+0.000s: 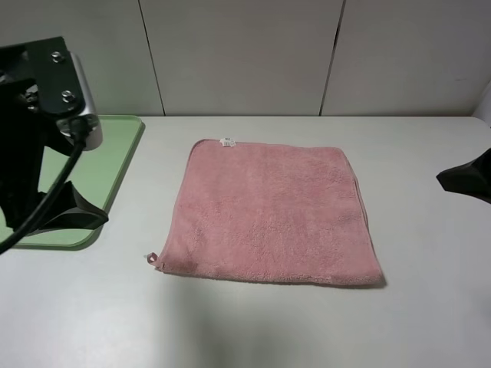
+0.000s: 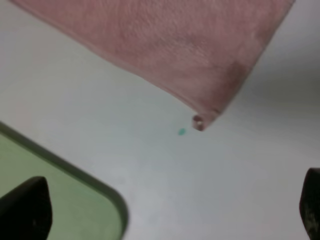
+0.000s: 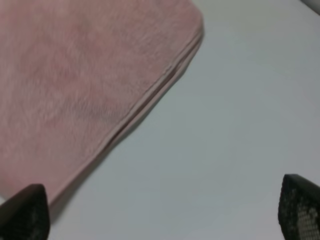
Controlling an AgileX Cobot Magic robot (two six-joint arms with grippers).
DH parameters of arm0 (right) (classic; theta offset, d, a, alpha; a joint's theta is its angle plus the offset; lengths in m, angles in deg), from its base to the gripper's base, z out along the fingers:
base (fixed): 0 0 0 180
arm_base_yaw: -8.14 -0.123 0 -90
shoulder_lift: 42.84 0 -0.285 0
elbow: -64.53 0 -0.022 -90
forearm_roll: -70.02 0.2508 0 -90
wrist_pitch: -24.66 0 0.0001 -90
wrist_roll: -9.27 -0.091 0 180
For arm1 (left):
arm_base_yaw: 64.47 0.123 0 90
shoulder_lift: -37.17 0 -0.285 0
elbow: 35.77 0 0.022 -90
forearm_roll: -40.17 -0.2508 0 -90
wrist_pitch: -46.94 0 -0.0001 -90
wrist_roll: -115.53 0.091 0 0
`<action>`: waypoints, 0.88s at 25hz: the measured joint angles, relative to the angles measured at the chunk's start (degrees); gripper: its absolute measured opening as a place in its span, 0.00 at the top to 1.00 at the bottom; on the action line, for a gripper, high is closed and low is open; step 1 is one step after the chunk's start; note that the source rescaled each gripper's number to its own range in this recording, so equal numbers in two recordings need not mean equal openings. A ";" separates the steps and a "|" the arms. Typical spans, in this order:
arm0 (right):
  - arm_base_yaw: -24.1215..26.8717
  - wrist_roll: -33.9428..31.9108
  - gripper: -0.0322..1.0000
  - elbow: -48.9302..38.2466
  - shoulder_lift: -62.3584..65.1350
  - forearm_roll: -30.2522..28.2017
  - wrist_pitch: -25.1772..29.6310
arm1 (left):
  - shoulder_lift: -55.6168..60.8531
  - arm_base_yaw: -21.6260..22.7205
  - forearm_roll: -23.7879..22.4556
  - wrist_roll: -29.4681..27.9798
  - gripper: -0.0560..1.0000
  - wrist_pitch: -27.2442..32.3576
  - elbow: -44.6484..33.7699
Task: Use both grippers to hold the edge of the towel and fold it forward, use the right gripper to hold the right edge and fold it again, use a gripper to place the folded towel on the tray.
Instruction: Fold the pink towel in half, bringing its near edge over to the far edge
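Towel (image 1: 272,215) lies flat mid-table, clear of both grippers. White tag (image 1: 227,141) on its 11 o'clock corner, loop (image 1: 153,258) at its 7 o'clock corner. Tray (image 1: 115,165) at the towel's 9 o'clock, apart from it. Table (image 1: 307,330) plain white-grey, pale wall panels (image 1: 238,54) behind. Left gripper (image 2: 167,207) hangs above the tray's near corner, 8 o'clock of the towel, jaws spread wide, holding nothing. Right gripper (image 3: 160,212) at 3 o'clock over bare table beside the towel's edge (image 3: 150,97), jaws wide apart, nothing in them.

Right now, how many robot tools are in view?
2. The black forked left tool hangs over the pale green plastic tray; the right tool sits right of the pink terry towel.
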State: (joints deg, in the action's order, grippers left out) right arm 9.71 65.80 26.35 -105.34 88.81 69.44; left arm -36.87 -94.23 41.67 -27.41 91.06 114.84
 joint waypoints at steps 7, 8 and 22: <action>0.00 14.69 0.00 0.00 -2.08 0.02 1.14 | -8.79 -0.29 -5.59 5.46 0.01 -5.10 0.00; 0.00 15.91 0.00 0.00 -2.15 0.02 1.26 | -10.05 -0.34 -5.71 6.59 0.01 -6.05 0.00; 0.00 20.89 0.00 0.00 -10.46 -0.02 1.17 | -20.35 -1.46 -5.88 21.52 0.01 -11.66 0.00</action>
State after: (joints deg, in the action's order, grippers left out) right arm 9.71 86.69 26.35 -115.81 88.79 70.61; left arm -57.21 -95.70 35.79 -5.89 79.40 114.83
